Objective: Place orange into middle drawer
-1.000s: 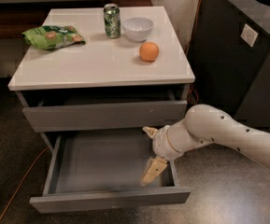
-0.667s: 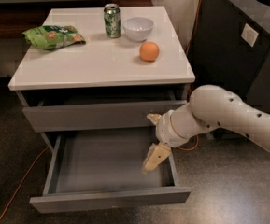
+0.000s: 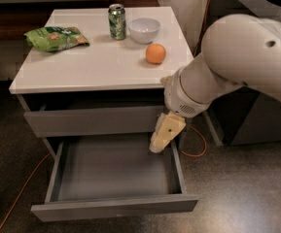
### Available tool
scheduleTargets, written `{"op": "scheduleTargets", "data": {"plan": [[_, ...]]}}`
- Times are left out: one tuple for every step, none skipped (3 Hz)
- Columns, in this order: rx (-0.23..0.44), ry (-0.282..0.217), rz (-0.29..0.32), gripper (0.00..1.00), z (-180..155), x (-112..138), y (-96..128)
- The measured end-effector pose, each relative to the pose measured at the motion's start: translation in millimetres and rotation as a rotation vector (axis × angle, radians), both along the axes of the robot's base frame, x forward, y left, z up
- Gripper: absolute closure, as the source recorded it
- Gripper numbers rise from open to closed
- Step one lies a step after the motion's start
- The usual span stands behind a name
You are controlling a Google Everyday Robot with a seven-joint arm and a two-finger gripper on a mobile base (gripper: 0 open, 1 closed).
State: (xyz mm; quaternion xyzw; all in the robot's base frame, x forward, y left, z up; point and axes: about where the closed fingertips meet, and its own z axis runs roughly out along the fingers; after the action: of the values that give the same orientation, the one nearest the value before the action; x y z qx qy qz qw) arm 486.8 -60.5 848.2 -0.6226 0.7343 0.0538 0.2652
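Note:
The orange (image 3: 155, 53) rests on the white cabinet top (image 3: 81, 64), near its right edge and just in front of the white bowl. The middle drawer (image 3: 115, 208) is pulled far out below and its grey inside is empty. My gripper (image 3: 162, 137) hangs with its tan tips pointing down over the drawer's right rear corner, just in front of the upper drawer front (image 3: 91, 122). It is roughly level with the orange and holds nothing that I can see. My bulky white arm (image 3: 237, 57) fills the right side.
A white bowl (image 3: 144, 29), a green can (image 3: 116, 21) and a green snack bag (image 3: 56, 37) stand at the back of the top. A dark cabinet (image 3: 256, 120) is at the right. An orange cable (image 3: 198, 147) runs on the floor.
My arm has risen and swung closer to the camera. The gripper has moved up from inside the drawer to above its right rear corner. The orange has not moved.

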Motion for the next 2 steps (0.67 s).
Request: {"op": "scheduleTargets", "data": {"plan": [[-0.07, -0.04, -0.031, 0.0, 65.8, 20.6, -11.4], [-0.06, -0.048, -0.026, 0.0, 70.0, 18.9, -8.6]]}}
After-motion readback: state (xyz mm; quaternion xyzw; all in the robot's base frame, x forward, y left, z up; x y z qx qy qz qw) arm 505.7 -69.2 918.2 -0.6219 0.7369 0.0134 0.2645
